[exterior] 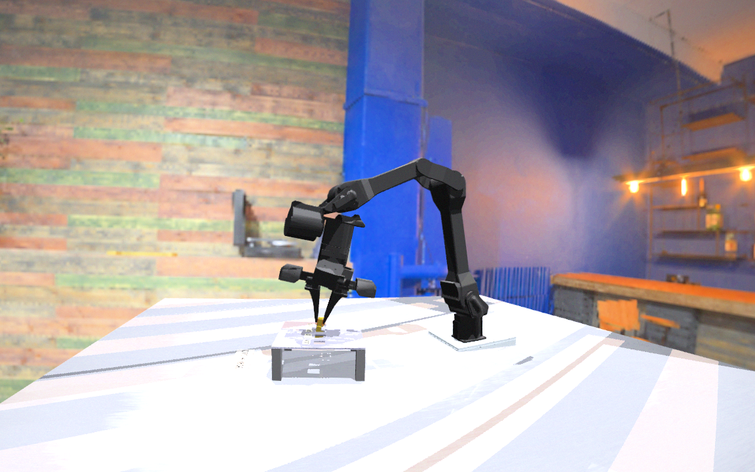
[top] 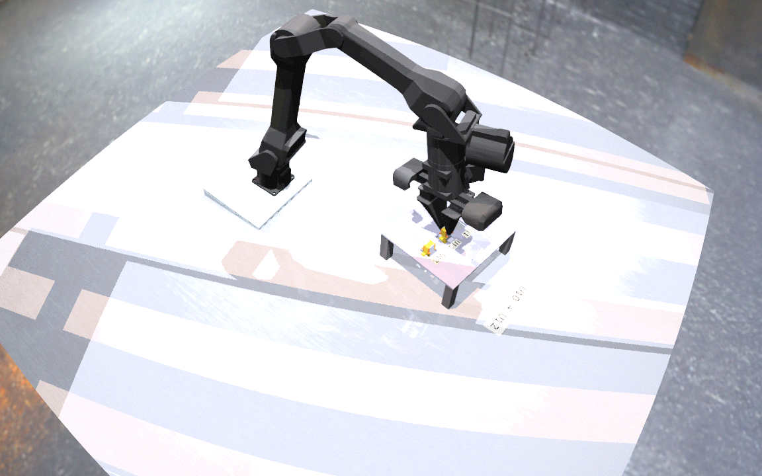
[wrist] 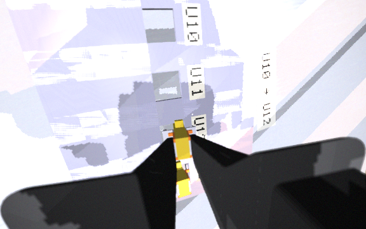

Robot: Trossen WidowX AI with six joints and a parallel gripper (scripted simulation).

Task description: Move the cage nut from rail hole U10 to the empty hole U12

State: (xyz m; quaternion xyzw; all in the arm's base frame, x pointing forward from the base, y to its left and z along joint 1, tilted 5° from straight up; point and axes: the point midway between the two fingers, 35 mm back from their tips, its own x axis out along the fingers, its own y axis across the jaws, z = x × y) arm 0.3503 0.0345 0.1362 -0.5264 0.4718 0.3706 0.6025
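Exterior view: the black arm (top: 372, 56) (exterior: 394, 177) arches over the table (top: 324, 367) (exterior: 210, 422) from a pale base plate (top: 259, 220) (exterior: 506, 341), its gripper (top: 445, 229) (exterior: 320, 324) (wrist: 183, 137) pointing down at the rail plate (top: 454, 277) (exterior: 286, 342) (wrist: 97, 114). That raised plate stands on dark legs, nearer the table's right edge than its left corner in the top view. Beside it, toward that edge, lies the "U10 → U12" label (top: 502, 311) (exterior: 242, 358) (wrist: 266, 90). Holes U10 (wrist: 159, 23) and U11 (wrist: 168, 87) show no nut. The fingers grasp the yellow cage nut (top: 443, 235) (exterior: 319, 328) (wrist: 182, 144), which stands at U12; whether its wings are open below cannot be seen. The other nut (top: 428, 247) (wrist: 183, 184) sits just beside it, at U13.
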